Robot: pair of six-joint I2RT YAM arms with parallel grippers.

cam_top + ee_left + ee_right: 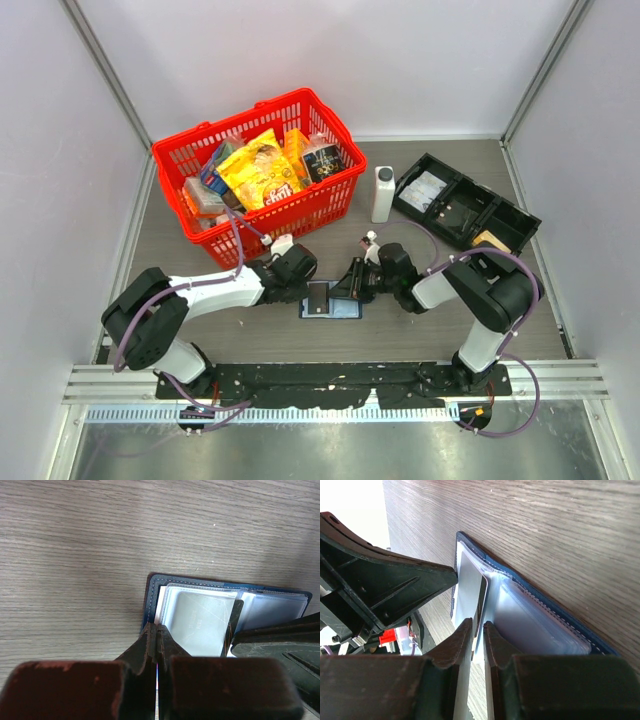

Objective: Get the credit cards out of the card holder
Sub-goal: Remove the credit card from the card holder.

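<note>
Navy card holder (345, 308): left gripper (156, 635) is pinching its rim, likely as anchor. Right gripper (479, 627) is straddling the grey card (470, 585).

Red basket (300, 210) and white bottle (383, 195) block the far side of the card holder (345, 308); near side lies open.
</note>
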